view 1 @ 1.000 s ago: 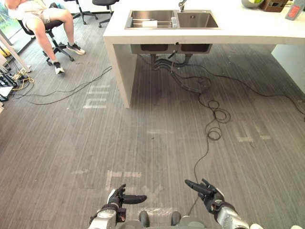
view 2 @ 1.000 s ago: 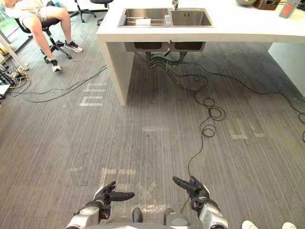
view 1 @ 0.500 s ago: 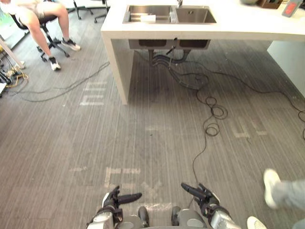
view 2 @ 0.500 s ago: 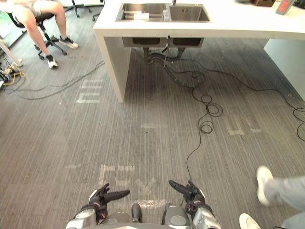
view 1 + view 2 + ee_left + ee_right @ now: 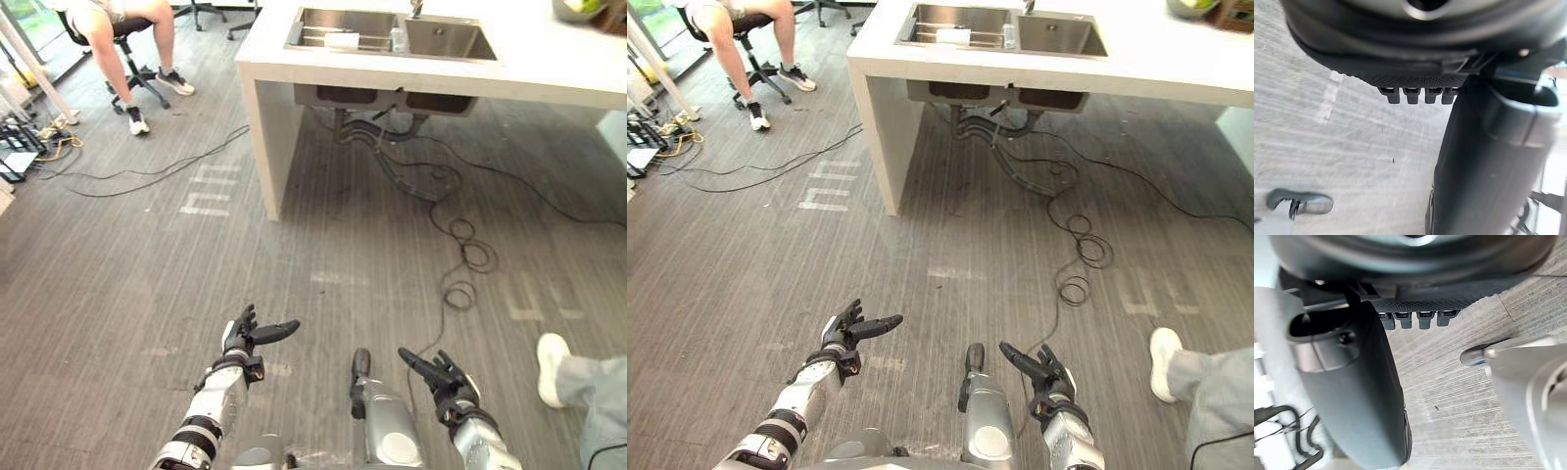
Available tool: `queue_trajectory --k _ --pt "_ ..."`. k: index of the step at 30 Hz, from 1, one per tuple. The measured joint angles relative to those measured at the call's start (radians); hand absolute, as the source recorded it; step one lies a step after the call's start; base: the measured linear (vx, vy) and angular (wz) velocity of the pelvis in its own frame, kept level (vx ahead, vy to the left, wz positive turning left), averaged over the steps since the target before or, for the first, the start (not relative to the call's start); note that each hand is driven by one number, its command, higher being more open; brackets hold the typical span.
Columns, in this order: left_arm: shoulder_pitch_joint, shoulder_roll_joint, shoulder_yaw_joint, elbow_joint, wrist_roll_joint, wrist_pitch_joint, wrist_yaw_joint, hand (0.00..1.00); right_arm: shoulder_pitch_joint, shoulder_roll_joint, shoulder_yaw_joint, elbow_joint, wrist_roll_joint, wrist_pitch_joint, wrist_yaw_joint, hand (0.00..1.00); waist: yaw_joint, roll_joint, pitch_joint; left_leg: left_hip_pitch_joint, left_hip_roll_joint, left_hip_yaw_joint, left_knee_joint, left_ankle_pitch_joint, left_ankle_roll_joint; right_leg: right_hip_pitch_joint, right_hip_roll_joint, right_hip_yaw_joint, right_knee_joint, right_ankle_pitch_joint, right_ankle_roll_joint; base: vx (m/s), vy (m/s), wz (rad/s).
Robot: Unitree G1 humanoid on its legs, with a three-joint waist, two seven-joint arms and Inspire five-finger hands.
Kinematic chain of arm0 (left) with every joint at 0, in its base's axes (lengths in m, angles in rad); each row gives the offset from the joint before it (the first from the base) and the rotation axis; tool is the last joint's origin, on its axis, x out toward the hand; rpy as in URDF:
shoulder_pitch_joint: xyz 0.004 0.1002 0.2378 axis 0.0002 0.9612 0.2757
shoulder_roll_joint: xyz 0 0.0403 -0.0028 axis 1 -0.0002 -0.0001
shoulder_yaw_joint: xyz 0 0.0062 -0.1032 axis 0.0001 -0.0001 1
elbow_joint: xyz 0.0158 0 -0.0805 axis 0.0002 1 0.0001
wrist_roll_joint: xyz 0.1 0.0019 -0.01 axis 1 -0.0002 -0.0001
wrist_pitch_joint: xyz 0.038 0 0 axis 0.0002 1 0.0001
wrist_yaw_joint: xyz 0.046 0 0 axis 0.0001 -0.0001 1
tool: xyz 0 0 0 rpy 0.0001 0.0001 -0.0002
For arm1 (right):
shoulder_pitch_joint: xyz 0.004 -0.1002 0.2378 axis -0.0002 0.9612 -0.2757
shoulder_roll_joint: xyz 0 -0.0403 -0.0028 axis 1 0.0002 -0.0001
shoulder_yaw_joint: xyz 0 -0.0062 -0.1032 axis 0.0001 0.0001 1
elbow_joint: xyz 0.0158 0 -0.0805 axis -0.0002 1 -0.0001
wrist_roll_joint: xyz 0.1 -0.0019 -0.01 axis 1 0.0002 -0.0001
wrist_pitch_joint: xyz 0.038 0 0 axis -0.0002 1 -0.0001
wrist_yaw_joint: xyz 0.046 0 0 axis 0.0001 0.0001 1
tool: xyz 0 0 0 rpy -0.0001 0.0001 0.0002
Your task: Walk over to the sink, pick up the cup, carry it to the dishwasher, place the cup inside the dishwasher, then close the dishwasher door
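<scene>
My left hand hangs low over the grey plank floor. Its fingers are straight and fanned, the thumb stands out toward the other hand, and it holds nothing. My right hand is level with it, a little apart. Its fingers are also spread and reach forward, and its palm is empty. In the left wrist view the fingers run straight out over bare floorboards.

Just out to the right of my right hand there is a person's white shoe and a grey trouser leg. Ahead of my left hand, about halfway to the counter, pale tape marks are stuck to the floor.

Well ahead of both hands is the white surface with the steel double sink set into it. What I take for the cup, small and white, lies in the left basin, far from either hand. A clear part of the sink rack stands at the divider between the two basins, and the faucet rises behind it. Grey pipes sag under the sink.

Far ahead and off to the left of my left hand, a person sits on an office chair.
</scene>
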Motion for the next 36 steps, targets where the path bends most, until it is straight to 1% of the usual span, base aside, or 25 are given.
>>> queue_trajectory --k 1,2,3,4,5,7,8,10,13,15,16,17,18,19,20,21,23,25,26,28,30,31,33,34,36 --pt "0.007 -0.002 0.002 0.0 -0.001 -0.001 0.004 1.0 0.0 -0.002 0.0 0.002 0.001 0.003 -0.002 1.0 0.0 0.009 -0.008 0.02 0.011 0.007 -0.019 0.002 -0.01 -0.01 0.004 -0.013 0.027 0.004 -0.016 0.64 -0.296 0.18" --pt "0.016 -0.013 0.003 0.002 -0.001 -0.007 0.009 1.0 -0.008 -0.011 0.0 0.017 0.003 0.007 -0.004 1.0 -0.012 0.038 -0.022 -0.009 0.055 0.032 0.063 0.039 -0.049 -0.029 0.026 -0.041 0.094 -0.074 -0.074 0.56 -0.232 0.08" --pt "0.018 -0.016 0.003 0.002 -0.001 -0.011 0.009 1.0 -0.018 -0.012 0.0 0.027 0.003 0.01 -0.005 1.0 -0.014 0.039 -0.022 -0.035 0.076 0.056 0.139 0.064 -0.064 -0.028 0.034 -0.043 0.12 -0.103 -0.084 0.68 -0.285 0.08" --pt "0.025 -0.029 0.002 0.002 -0.001 -0.026 0.01 1.0 -0.021 -0.014 0.0 0.03 0.002 0.013 -0.001 1.0 -0.017 0.04 -0.023 -0.1 0.122 0.087 0.318 0.151 -0.086 0.002 0.048 -0.052 0.139 -0.146 -0.097 0.65 -0.281 -0.01" --pt "0.031 -0.045 0.002 0.0 0.0 -0.048 0.013 1.0 -0.021 -0.018 0.0 0.031 -0.001 0.013 0.01 1.0 -0.014 0.043 -0.023 -0.191 0.175 0.096 0.535 0.244 -0.07 0.063 0.073 -0.059 0.114 -0.18 -0.113 0.63 -0.278 -0.04" --pt "0.035 -0.056 0.002 -0.01 -0.001 -0.078 0.019 1.0 -0.029 -0.024 -0.001 0.043 -0.002 0.007 0.027 1.0 -0.005 0.043 -0.01 -0.299 0.204 0.097 0.784 0.216 -0.025 0.193 0.119 -0.058 0.029 -0.202 -0.138 0.59 -0.232 -0.18" --pt "0.039 -0.056 0.003 -0.03 -0.001 -0.083 0.019 1.0 -0.029 -0.029 -0.002 0.049 -0.001 -0.001 0.036 1.0 -0.001 0.04 -0.003 -0.342 0.185 0.097 0.816 0.206 -0.011 0.261 0.129 -0.052 -0.014 -0.208 -0.137 0.66 -0.182 -0.29" --pt "0.072 -0.054 0.017 -0.147 -0.002 -0.113 0.02 1.0 -0.037 -0.043 -0.002 0.062 0.004 -0.02 0.042 1.0 0.021 0.038 0.015 -0.454 0.115 0.107 0.719 0.196 -0.016 0.373 0.137 -0.032 -0.089 -0.215 -0.134 0.55 -0.084 -0.43" --pt "0.111 -0.053 0.038 -0.288 0.0 -0.145 0.025 1.0 -0.05 -0.05 0.007 0.078 0.023 -0.021 0.037 1.0 0.065 0.038 0.034 -0.535 0.037 0.127 0.374 0.215 -0.043 0.468 0.136 0.017 -0.145 -0.228 -0.118 0.42 -0.018 -0.57" --pt "0.155 -0.054 0.044 -0.37 0.001 -0.168 0.042 1.0 -0.04 -0.051 0.037 0.092 0.033 -0.021 0.032 1.0 0.073 0.049 0.046 -0.522 -0.011 0.124 0.011 0.319 -0.11 0.564 0.135 0.051 -0.161 -0.279 -0.085 0.49 0.048 -0.46" --pt "0.163 -0.056 0.044 -0.383 0.001 -0.171 0.046 1.0 -0.033 -0.052 0.042 0.098 0.034 -0.021 0.032 1.0 0.073 0.057 0.046 -0.512 -0.016 0.127 -0.061 0.348 -0.131 0.586 0.142 0.058 -0.162 -0.298 -0.075 0.54 0.123 -0.31" --pt "0.173 -0.058 0.044 -0.402 0.002 -0.179 0.048 1.0 -0.011 -0.055 0.042 0.112 0.042 -0.023 0.035 1.0 0.072 0.074 0.05 -0.496 -0.009 0.136 -0.134 0.383 -0.131 0.633 0.164 0.067 -0.16 -0.338 -0.058 0.57 0.185 -0.23" --pt "0.187 -0.059 0.044 -0.415 0.006 -0.191 0.048 1.0 0.023 -0.06 0.041 0.117 0.043 -0.023 0.037 1.0 0.073 0.12 0.026 -0.474 0.018 0.181 -0.147 0.39 -0.125 0.671 0.204 0.076 -0.145 -0.389 -0.048 0.49 0.184 -0.2" --pt "0.195 -0.054 0.05 -0.431 0.015 -0.196 0.048 1.0 0.036 -0.058 0.039 0.124 0.043 -0.026 0.038 1.0 0.075 0.134 0.018 -0.461 0.026 0.173 -0.161 0.448 -0.054 0.686 0.222 0.085 -0.128 -0.423 -0.048 0.49 0.196 -0.11" --pt "0.178 -0.047 0.073 -0.44 0.025 -0.207 0.048 1.0 0.042 -0.047 0.038 0.142 0.053 -0.024 0.036 1.0 0.078 0.105 0.028 -0.461 0.015 0.195 -0.124 0.505 -0.016 0.702 0.197 0.091 -0.106 -0.465 -0.05 0.44 0.185 -0.08" --pt "0.169 -0.056 0.096 -0.455 0.036 -0.222 0.057 1.0 0.046 -0.046 0.037 0.144 0.063 -0.024 0.034 1.0 0.084 0.088 0.029 -0.47 -0.005 0.223 -0.104 0.512 -0.005 0.706 0.163 0.096 -0.113 -0.485 -0.044 0.33 0.142 -0.07" --pt "0.177 -0.06 0.117 -0.507 0.046 -0.251 0.091 1.0 0.037 -0.047 0.038 0.155 0.064 -0.024 0.034 1.0 0.099 0.086 0.03 -0.503 -0.016 0.226 -0.037 0.508 0.003 0.715 0.136 0.122 -0.143 -0.492 -0.045 0.3 0.175 -0.36" --pt "0.182 -0.062 0.136 -0.574 0.082 -0.283 0.162 1.0 0.015 -0.041 0.037 0.182 0.061 -0.019 0.042 1.0 0.127 0.077 0.031 -0.551 -0.014 0.224 0.087 0.447 0.015 0.721 0.111 0.156 -0.153 -0.51 -0.069 0.38 0.234 -0.48" --pt "0.19 -0.064 0.146 -0.638 0.12 -0.3 0.222 1.0 0.008 -0.038 0.037 0.212 0.061 -0.013 0.045 1.0 0.147 0.054 0.015 -0.576 -0.032 0.239 0.14 0.394 0.034 0.727 0.077 0.165 -0.169 -0.516 -0.071 0.38 0.134 -0.26" --pt "0.191 -0.074 0.164 -0.685 0.157 -0.322 0.269 1.0 0.002 -0.038 0.023 0.243 0.062 -0.006 0.047 1.0 0.149 0.037 -0.002 -0.575 -0.067 0.239 0.133 0.372 0.064 0.671 0.047 0.178 -0.048 -0.5 -0.041 0.41 0.108 -0.02" --pt "0.194 -0.084 0.187 -0.745 0.198 -0.334 0.315 1.0 0.003 -0.025 -0.007 0.286 0.072 -0.001 0.047 1.0 0.143 0.02 -0.022 -0.54 -0.104 0.235 0.096 0.353 0.084 0.541 0.014 0.191 0.234 -0.419 0.119 0.4 0.111 0.22" --pt "0.195 -0.082 0.21 -0.795 0.238 -0.341 0.351 1.0 0.006 -0.009 -0.025 0.308 0.071 0.005 0.045 1.0 0.128 0.004 -0.031 -0.502 -0.123 0.221 0.072 0.337 0.099 0.462 -0.003 0.21 0.429 -0.316 0.237 0.52 0.119 0.24" --pt "0.193 -0.083 0.258 -0.86 0.278 -0.354 0.413 1.0 0.016 0.02 -0.066 0.332 0.071 0.005 0.048 1.0 0.113 -0.006 -0.036 -0.4 -0.142 0.203 0.016 0.329 0.096 0.322 -0.05 0.187 0.672 -0.32 0.225 0.49 0.098 0.16" --pt "0.193 -0.082 0.276 -0.895 0.291 -0.367 0.441 1.0 0.036 0.035 -0.084 0.333 0.084 0.005 0.054 1.0 0.102 -0.004 -0.038 -0.331 -0.147 0.182 -0.027 0.328 0.097 0.273 -0.095 0.12 0.697 -0.335 0.185 0.37 0.047 0.17" --pt "0.191 -0.078 0.293 -0.934 0.325 -0.4 0.471 1.0 0.063 0.059 -0.103 0.331 0.125 0.006 0.063 1.0 0.089 -0.002 -0.038 -0.25 -0.142 0.153 -0.083 0.328 0.097 0.217 -0.128 0.058 0.633 -0.366 0.124 0.33 0.006 0.26"
